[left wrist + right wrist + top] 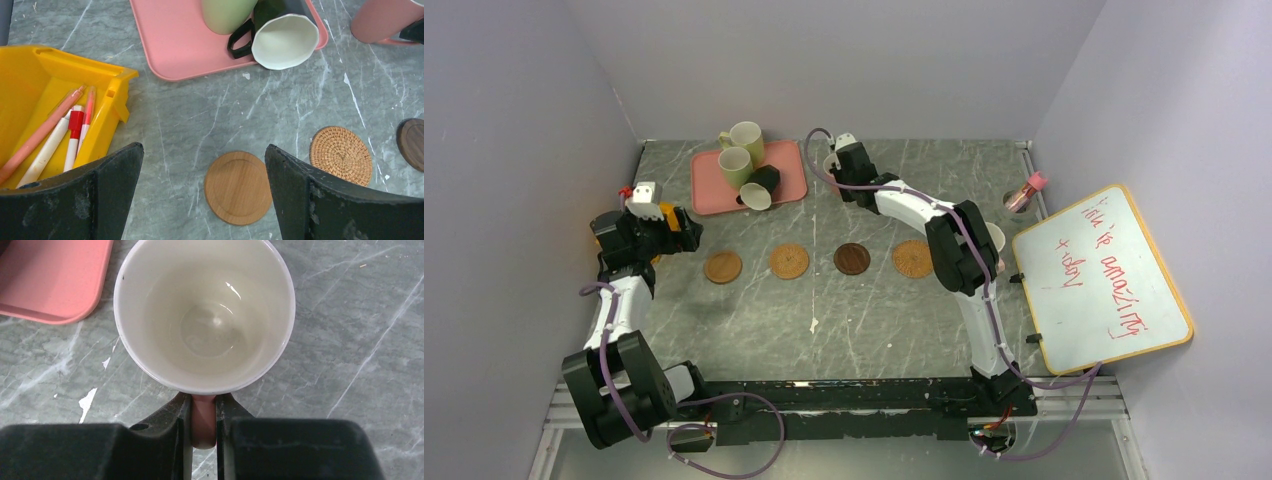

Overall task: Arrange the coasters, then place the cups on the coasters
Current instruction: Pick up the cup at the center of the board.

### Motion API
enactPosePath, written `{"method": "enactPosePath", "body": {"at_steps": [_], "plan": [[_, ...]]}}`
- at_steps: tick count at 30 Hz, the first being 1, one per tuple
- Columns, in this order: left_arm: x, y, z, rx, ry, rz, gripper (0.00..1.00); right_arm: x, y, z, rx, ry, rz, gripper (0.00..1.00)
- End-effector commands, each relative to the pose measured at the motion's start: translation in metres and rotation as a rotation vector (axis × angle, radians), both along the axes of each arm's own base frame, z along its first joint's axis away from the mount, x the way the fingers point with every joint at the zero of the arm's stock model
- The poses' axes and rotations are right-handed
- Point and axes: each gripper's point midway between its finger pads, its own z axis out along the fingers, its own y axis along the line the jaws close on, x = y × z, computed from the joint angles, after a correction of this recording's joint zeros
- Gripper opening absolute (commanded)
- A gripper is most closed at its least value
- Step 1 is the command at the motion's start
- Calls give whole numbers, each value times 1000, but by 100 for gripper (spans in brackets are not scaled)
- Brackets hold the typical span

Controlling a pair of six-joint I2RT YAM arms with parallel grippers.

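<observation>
So that it can be lifted onto a coaster (852, 259), my right fingers (170, 422) pinch shut on the pink cup (205, 320) by its handle (203, 430); my left fingers (100, 195) gape wide, empty.

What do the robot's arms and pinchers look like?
The left arm and the right arm look alike, with chunky black joints joined by smooth white tubes. A thin purple cable runs along each one. The left gripper has two thick black fingers, a bit scuffed and dusty. The right gripper has the same black fingers.
</observation>
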Motion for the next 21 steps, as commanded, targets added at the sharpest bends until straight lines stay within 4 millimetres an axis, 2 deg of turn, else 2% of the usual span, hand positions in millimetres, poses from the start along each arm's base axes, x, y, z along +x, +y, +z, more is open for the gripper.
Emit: {"method": "enactPosePath", "body": {"at_steps": [1,10,21], "plan": [[3,-2,9,4,-39,-24,96,14,4,51,47,-120,5,0],[2,-3,9,1,-42,-28,96,7,0,80,52,-184,48,0],[3,-6,6,-11,-33,-43,96,-14,-9,132,101,-254,88,0]]}}
